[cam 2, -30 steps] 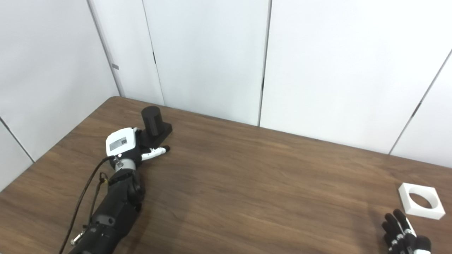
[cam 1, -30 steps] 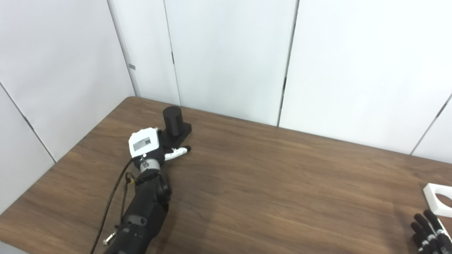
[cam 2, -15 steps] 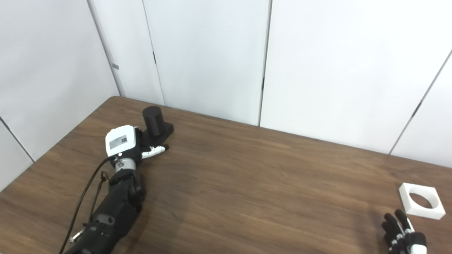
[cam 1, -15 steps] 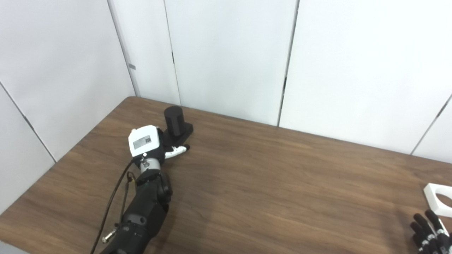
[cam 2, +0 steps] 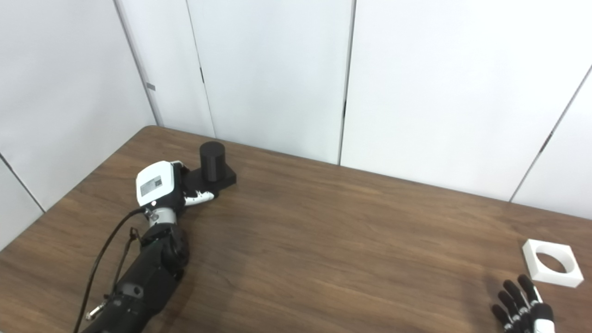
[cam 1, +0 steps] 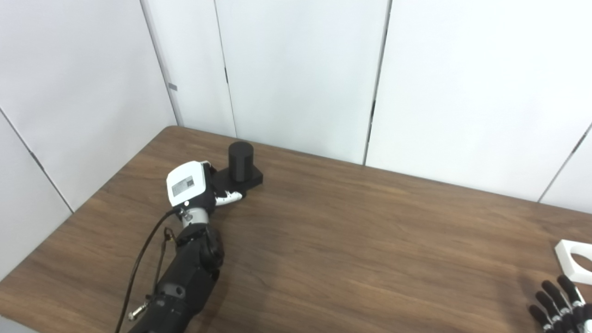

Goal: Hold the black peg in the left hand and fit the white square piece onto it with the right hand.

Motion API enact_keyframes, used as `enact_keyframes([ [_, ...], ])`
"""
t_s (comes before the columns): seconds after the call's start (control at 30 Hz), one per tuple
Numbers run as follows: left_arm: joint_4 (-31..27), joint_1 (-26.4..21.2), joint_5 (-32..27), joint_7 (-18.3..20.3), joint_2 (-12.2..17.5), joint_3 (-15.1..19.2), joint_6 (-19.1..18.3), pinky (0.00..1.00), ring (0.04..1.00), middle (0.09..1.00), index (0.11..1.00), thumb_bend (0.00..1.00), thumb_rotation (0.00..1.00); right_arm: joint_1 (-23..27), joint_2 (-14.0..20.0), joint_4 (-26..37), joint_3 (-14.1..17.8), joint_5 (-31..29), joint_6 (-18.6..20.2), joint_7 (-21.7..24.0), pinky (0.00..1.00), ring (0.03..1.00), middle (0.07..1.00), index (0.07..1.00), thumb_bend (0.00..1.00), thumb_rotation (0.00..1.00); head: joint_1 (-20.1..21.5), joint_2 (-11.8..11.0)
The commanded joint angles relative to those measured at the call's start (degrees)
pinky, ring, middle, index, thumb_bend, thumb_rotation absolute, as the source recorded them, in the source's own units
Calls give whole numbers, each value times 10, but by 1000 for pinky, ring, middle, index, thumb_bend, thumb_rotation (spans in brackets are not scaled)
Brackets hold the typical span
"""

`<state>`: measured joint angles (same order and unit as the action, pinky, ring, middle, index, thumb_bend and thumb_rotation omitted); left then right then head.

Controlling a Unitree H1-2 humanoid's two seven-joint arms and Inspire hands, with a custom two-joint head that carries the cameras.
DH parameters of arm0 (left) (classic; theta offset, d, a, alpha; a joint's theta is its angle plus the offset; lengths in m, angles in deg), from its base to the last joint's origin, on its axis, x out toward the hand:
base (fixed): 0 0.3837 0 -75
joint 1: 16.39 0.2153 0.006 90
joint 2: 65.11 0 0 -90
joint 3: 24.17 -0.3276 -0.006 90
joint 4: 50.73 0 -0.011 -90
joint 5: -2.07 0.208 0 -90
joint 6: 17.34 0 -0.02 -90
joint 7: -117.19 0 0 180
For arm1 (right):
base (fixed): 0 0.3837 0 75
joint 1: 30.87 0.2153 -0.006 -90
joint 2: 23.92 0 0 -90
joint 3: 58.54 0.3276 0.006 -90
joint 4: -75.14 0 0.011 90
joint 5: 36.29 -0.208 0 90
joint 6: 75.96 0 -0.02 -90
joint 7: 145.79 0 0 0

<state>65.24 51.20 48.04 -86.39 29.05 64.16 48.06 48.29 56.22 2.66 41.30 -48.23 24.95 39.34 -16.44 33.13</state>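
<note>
**Fingers of the left hand at the base of the black peg, right hand waiting near the white piece**

The fingers [cam 2: 200, 197] of the left hand [cam 2: 159, 187] reach toward the flat base of the black peg [cam 2: 212, 161], and they seem to touch its near edge. The white back of the hand covers most of them, so I cannot tell if they really grip the base or only rest against it. One white finger with a dark tip lies on the desk [cam 2: 323, 240] just beside the base. The peg stands upright on its square base, near the far left corner of the desk, close to the white wall panels [cam 2: 273, 74].

The right hand [cam 2: 525, 307] is at the bottom right corner and is partly cut off by the picture edge. Its dark fingers are spread apart and point away from the robot, and they hold nothing.

The white square piece [cam 2: 551, 269] lies flat on the desk near the right edge, just beyond the right hand and not touching it. Through its round hole the brown desk is visible. In the left eye view the piece is cut off by the right border.

A black cable [cam 1: 138, 263] hangs beside the left forearm.
</note>
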Motion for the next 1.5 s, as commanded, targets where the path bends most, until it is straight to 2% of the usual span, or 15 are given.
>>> enact_keyframes([
  [0.0, -23, -11, -3, -4, 16, -2, -3, 671, 713, 645, 484, 510, 62, -41, -2, 17, -4, -3, -5, 0, 888, 933, 926, 954, 530, 943, 4, 2],
  [0.13, -59, 6, -14, 22, 14, -2, -16, 654, 701, 644, 488, 508, 63, -41, -3, 20, -5, 1, -4, -1, 876, 927, 921, 946, 513, 953, 12, 4],
  [0.27, -135, 35, -28, 68, 6, 2, -22, 757, 748, 683, 489, 505, 64, -42, -3, 25, -8, 7, -4, -3, 887, 928, 919, 950, 525, 954, 22, 8],
  [0.37, -205, 57, -41, 110, 4, -4, -20, 847, 775, 684, 488, 499, 63, -43, -2, 28, -10, 5, -3, -2, 941, 952, 938, 970, 482, 978, 29, 13],
  [0.5, -273, 74, -31, 160, 1, -10, -23, 840, 782, 694, 487, 496, 65, -44, -5, 41, -15, 12, 7, -6, 957, 954, 945, 976, 430, 999, 44, 20],
  [0.67, -349, 110, -37, 189, -20, -22, -17, 875, 798, 708, 489, 494, 73, -46, -6, 53, -22, 18, 7, -3, 980, 972, 960, 998, 388, 1000, 70, 32],
  [0.77, -388, 138, -47, 204, -28, -32, -6, 822, 814, 732, 491, 495, 76, -46, -6, 62, -28, 27, 12, -5, 984, 973, 959, 996, 377, 1000, 98, 43],
  [0.83, -410, 160, -58, 207, -33, -39, 18, 809, 817, 747, 491, 497, 75, -46, -7, 66, -31, 31, 15, -6, 986, 973, 957, 989, 380, 1000, 109, 48],
  [0.93, -428, 190, -80, 203, -35, -47, 69, 954, 810, 748, 491, 497, 71, -46, -9, 67, -35, 35, 18, -8, 980, 967, 950, 972, 397, 1000, 134, 59],
  [1.0, -440, 210, -93, 204, -38, -52, 98, 991, 809, 747, 490, 496, 68, -46, -11, 68, -37, 39, 24, -11, 970, 958, 941, 962, 407, 1000, 152, 68],
  [1.07, -451, 228, -99, 210, -42, -59, 118, 993, 829, 761, 491, 494, 70, -45, -12, 69, -39, 43, 28, -13, 940, 947, 933, 954, 421, 1000, 164, 74],
  [1.17, -465, 252, -94, 218, -40, -79, 147, 914, 834, 773, 491, 493, 69, -43, -14, 68, -41, 44, 32, -15, 908, 933, 918, 939, 435, 1000, 180, 85],
  [1.3, -473, 281, -92, 228, -40, -113, 195, 976, 845, 780, 491, 494, 68, -40, -16, 68, -44, 46, 34, -17, 900, 924, 912, 926, 457, 995, 191, 98],
  [1.47, -478, 308, -77, 239, -47, -144, 224, 994, 881, 816, 491, 496, 67, -39, -15, 76, -49, 52, 41, -21, 891, 917, 906, 930, 482, 1000, 198, 112],
])
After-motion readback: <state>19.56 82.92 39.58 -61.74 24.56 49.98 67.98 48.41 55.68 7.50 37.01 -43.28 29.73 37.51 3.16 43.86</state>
